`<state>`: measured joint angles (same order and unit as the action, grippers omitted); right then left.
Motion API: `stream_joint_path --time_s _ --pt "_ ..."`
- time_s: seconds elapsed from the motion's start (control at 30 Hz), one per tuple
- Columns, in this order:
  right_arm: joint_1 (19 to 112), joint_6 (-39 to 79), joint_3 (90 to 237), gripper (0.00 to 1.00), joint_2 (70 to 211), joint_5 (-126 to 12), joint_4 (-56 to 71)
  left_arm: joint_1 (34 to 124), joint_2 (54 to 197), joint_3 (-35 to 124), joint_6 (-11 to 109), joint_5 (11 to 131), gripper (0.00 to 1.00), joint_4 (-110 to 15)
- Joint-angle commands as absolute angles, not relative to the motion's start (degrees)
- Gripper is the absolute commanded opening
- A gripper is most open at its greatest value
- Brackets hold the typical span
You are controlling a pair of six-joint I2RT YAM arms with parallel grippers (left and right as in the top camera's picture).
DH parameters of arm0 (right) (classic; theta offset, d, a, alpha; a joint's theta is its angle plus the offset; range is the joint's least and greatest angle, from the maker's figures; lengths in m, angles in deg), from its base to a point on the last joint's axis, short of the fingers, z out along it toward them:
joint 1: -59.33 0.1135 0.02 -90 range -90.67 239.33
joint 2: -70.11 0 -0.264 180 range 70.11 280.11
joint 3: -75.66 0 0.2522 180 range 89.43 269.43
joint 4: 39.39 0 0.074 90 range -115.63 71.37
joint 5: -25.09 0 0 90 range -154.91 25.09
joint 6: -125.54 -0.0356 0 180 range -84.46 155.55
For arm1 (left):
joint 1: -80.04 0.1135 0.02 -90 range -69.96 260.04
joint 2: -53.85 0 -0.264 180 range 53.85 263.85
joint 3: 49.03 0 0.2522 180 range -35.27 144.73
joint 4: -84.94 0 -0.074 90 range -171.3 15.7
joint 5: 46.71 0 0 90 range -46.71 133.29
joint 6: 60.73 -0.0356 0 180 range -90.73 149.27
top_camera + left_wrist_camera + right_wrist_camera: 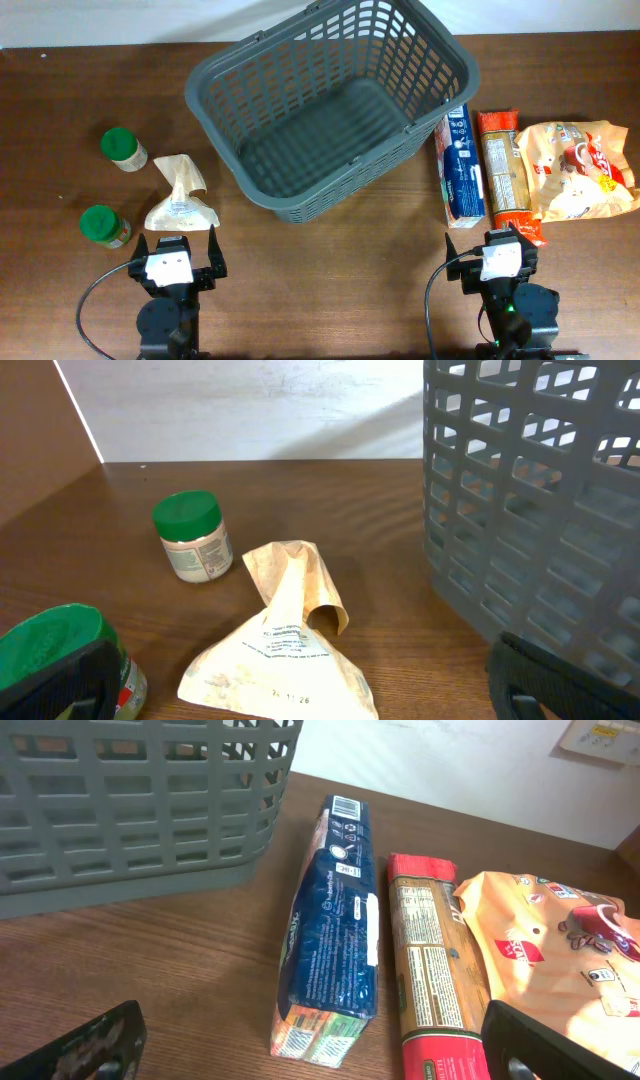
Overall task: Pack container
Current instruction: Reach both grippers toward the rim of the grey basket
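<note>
container [340, 185] 1 | jars [123, 148] [104, 225] 2 | pouch [180, 195] 1 | blue pack [462, 165] 1 | red pack [505, 175] 1 | bag [580, 170] 1

On the brown wooden worktop [330, 285], two green-lidded jars stand upright at the left, the farther jar [123, 149] and the nearer jar [104, 226], set apart from each other. A crumpled beige paper pouch [180, 195] lies just beside them, with printed text on its face. At the right, three packs lie side by side: a blue packet [461, 165] resting on its narrow edge, a long red-ended packet [505, 175] just beside it, and an orange snack bag [580, 170] against that one.
</note>
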<state>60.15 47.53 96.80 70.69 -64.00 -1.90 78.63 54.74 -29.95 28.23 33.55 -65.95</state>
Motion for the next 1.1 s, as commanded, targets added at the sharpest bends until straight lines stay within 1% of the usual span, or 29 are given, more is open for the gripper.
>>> stream_joint_path --time_s 0.0,0.4,0.5,0.57,0.6,0.7,0.77,0.8,0.87,0.9,0.93,1.0,1.07 --pt "60.02 47.12 96.43 0.99 70.3 -64.05 -1.88 78.98 54.24 -30.41 27.77 32.94 0.99 -66.1" --pt "60.02 47.1 96.43 0.99 70.3 -64.0 -1.88 78.98 54.26 -30.41 27.79 34.06 0.99 -66.06" --pt "60.02 47.07 96.45 0.99 70.32 -60.09 -1.4 78.98 54.39 -30.41 27.84 36.07 0.99 -65.93" --pt "60.02 47.07 96.45 0.99 70.32 -57.44 -1.38 78.98 54.41 -30.41 30.24 39.94 0.99 -66.3" --pt "60.02 47.1 96.58 0.99 70.37 -55.06 -1.38 78.98 54.41 -30.26 33.89 44.31 0.99 -66.84" --pt "60.02 47.07 99.18 0.99 70.58 -51.61 0.44 78.98 54.41 -27.59 38.26 47.04 0.99 -66.91" --pt "60.02 47.05 105.22 0.99 71.55 -51.61 5.44 79.02 54.72 -22.65 38.72 46.49 0.99 -65.93" --pt "60.0 46.77 109.96 0.99 72.92 -51.63 9.09 79.07 55.77 -17.53 39.0 46.54 0.99 -64.35" --pt "60.02 40.78 117.74 0.99 77.05 -53.77 15.26 79.09 58.48 -9.62 40.49 46.56 0.99 -59.5" --pt "60.02 37.7 125.89 0.99 82.93 -54.36 22.23 79.09 62.74 -1.27 40.58 46.56 0.99 -52.64" --pt "60.02 37.0 129.46 0.99 85.73 -54.36 25.12 79.09 65.36 2.92 40.58 46.6 0.99 -49.05" --pt "60.02 36.5 142.11 0.99 96.07 -54.34 34.71 79.09 75.11 16.52 40.32 47.35 0.99 -37.25" --pt "60.02 36.5 151.49 0.99 103.59 -54.01 39.96 79.09 81.43 24.37 39.79 48.33 0.99 -31.37"
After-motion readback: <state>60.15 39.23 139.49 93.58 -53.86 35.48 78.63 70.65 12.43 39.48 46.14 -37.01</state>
